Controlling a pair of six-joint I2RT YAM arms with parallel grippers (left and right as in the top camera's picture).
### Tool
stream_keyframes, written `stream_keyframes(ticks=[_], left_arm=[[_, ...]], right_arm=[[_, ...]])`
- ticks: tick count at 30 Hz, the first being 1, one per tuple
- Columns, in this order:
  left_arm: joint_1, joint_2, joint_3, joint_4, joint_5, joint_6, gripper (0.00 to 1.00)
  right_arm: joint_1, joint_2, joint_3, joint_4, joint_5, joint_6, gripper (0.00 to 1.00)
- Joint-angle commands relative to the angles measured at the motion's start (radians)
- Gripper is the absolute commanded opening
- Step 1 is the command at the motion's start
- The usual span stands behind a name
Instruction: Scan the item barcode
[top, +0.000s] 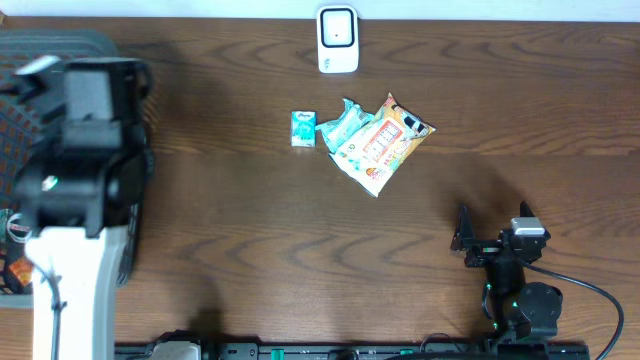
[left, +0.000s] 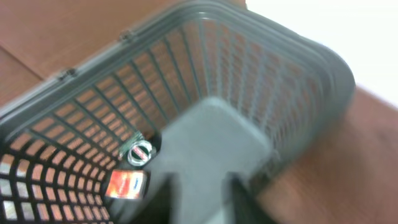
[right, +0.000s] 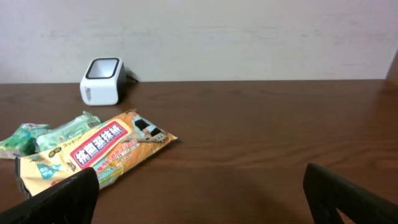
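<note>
**Right claw open; packets ahead and to its left**

The right claw (right: 199, 190) stands with its jaws spread wide and nothing between them. You see its dark fingertips (right: 59, 196) at the lower corners of the wrist view.

Ahead of it and off to its left, well apart from it, the orange packet (right: 102, 152) lies flat on the table (right: 267, 130). Its long axis runs obliquely to the claw's heading, from a near-left end to a far-right end. The far-right corner is therefore the part closest to the claw's centre line.

The printed face is up, showing a red panel with white characters on a yellow ground. No barcode shows on this face, so judge it to be underneath or too small to read.

Touching the packet on the side farther left of the claw is a green packet (right: 59, 132). Just beside that, in the overhead view, lies a small teal packet (top: 303, 128). Farther ahead, past the packets, the white scanner (right: 102, 81) sits with a dark-rimmed window on its upper face.

The right arm is by far the nearer to all of these. The left claw (left: 205, 199) hangs over a grey mesh basket (left: 280, 68), well apart from the packets. Blur hides its jaws, but they are slightly parted.
</note>
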Motion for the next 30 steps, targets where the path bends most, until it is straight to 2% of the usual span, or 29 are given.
stream_keyframes(ticks=[1,6,9,10,13,17,22,28,30], left_arm=[[0.122,-0.016,0.013,0.058,-0.028,-0.014,0.62],[0.347,0.038,0.013,0.061,-0.027,-0.017,0.72],[0.469,0.087,0.009,0.016,-0.011,-0.018,0.72],[0.526,0.112,-0.002,0.016,0.045,-0.020,0.78],[0.604,0.169,-0.014,0.004,0.171,-0.035,0.85],[0.644,0.262,-0.020,-0.045,0.233,-0.036,0.92],[0.647,0.393,-0.068,-0.049,0.251,-0.038,0.93],[0.660,0.510,-0.134,-0.034,0.249,-0.204,0.93],[0.671,0.544,-0.143,-0.021,0.249,-0.219,0.93]], right_arm=[[0.002,-0.005,-0.002,-0.005,0.005,-0.011,0.99],[0.002,-0.005,-0.002,-0.005,0.005,-0.011,0.99],[0.002,-0.005,-0.002,-0.005,0.004,-0.011,0.99],[0.002,-0.005,-0.002,-0.005,0.004,-0.011,0.99],[0.002,-0.005,-0.002,-0.005,0.004,-0.011,0.99],[0.002,-0.005,-0.002,-0.005,0.005,-0.011,0.99],[0.002,-0.005,-0.002,-0.005,0.004,-0.011,0.99],[0.002,-0.005,-0.002,-0.005,0.005,-0.011,0.99],[0.002,-0.005,-0.002,-0.005,0.004,-0.011,0.99]])
